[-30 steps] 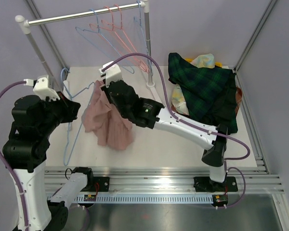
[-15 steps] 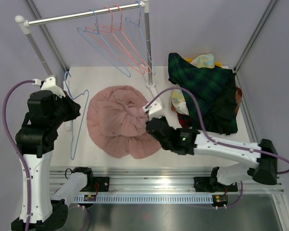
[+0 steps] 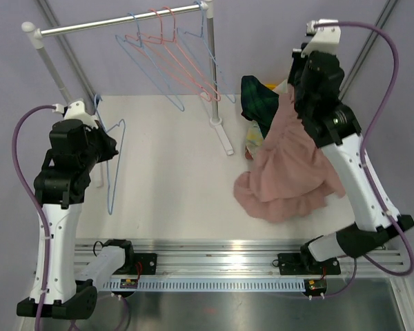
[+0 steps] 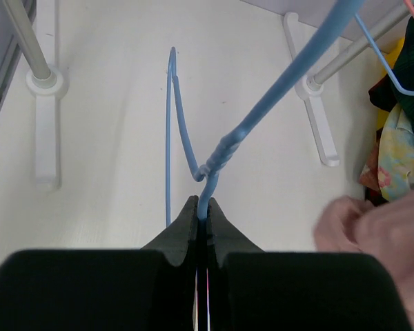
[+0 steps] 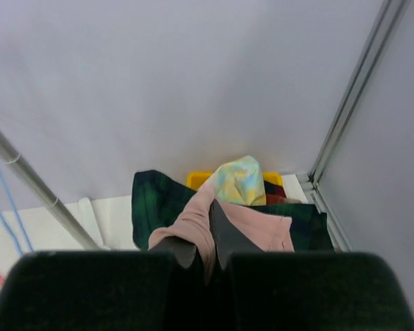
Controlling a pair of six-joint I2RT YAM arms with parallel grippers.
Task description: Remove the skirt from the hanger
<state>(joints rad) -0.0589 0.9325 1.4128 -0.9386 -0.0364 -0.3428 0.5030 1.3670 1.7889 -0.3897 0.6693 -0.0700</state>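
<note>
Swung right, skirt (image 3: 283,172) hangs beneath the right hand (image 5: 205,227) clamped on it; left hand (image 4: 202,207) grips hanger (image 4: 283,85).

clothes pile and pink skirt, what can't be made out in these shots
- Top view: the pink skirt and right arm cover most of the clothes pile; garment count unclear.
- Right wrist view: skirt fabric wraps the right gripper tips; the wrist body hides the rest.
- Left wrist view: skirt blurred, cut by the right edge; the blue hanger in the left gripper runs off the top.
</note>
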